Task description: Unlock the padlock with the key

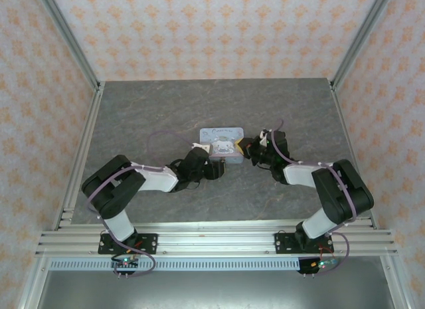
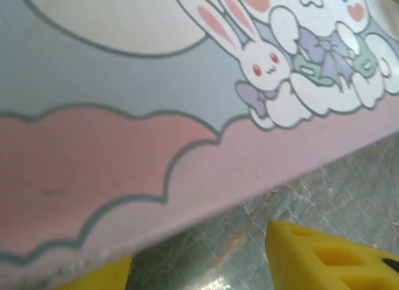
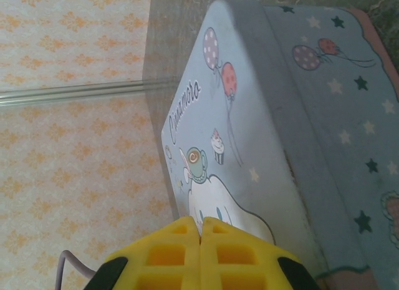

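The pale blue tin (image 1: 221,137) with a cartoon lid lies mid-table between both arms. My left gripper (image 1: 218,156) is at its near-left corner. In the left wrist view the yellow fingers (image 2: 330,259) stand apart with bare table between them, and the tin's pink side (image 2: 124,165) hangs just over the left finger, so the left gripper (image 2: 199,265) is open. My right gripper (image 1: 247,148) is at the tin's right end. Its fingertips (image 3: 201,224) are pressed together, shut, with nothing seen between them, right in front of the lid (image 3: 230,146). The padlock and the key are hidden from me.
The grey stone-patterned tabletop (image 1: 166,109) is walled by patterned panels (image 1: 219,30) at the back and sides, with metal posts at the corners. An aluminium rail (image 1: 212,239) runs along the near edge by the arm bases.
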Tool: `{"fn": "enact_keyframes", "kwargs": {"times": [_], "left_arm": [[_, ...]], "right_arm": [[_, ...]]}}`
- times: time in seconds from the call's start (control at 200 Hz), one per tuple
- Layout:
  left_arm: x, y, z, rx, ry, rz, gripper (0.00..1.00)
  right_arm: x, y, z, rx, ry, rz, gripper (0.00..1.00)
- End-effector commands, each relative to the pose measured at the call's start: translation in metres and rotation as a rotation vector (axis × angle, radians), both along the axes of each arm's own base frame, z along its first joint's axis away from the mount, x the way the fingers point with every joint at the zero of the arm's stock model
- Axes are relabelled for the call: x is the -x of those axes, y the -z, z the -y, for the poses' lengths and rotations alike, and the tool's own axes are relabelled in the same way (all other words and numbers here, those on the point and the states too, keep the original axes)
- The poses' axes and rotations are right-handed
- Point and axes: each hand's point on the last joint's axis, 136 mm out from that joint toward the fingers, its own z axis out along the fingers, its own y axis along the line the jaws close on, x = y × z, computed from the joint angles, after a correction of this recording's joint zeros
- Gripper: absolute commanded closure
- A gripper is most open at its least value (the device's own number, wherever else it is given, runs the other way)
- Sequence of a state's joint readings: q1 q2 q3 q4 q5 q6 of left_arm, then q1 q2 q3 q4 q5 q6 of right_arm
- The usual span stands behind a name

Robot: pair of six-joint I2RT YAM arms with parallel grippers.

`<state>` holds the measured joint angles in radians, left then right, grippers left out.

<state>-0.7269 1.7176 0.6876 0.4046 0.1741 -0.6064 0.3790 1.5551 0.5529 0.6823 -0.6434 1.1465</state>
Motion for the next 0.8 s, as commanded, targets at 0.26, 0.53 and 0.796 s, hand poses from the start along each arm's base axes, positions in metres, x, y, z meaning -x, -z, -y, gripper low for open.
{"fn": "enact_keyframes", "kwargs": {"times": [0.26, 0.53, 0.796], "left_arm": [[-0.033, -0.007, 0.022, 0.01, 0.006, 0.137, 0.49], [-0.044, 0.002, 0.048, 0.063, 0.061, 0.119, 0.51], [-0.048, -0.011, 0.064, 0.139, 0.083, 0.127, 0.53]], "right_arm": [[-0.018, -0.019, -0.004, -0.025, 0.014, 0.068, 1.0], [-0.017, -0.01, -0.001, -0.01, 0.022, 0.054, 1.0], [-0.02, -0.001, 0.003, -0.002, 0.031, 0.034, 1.0]]}}
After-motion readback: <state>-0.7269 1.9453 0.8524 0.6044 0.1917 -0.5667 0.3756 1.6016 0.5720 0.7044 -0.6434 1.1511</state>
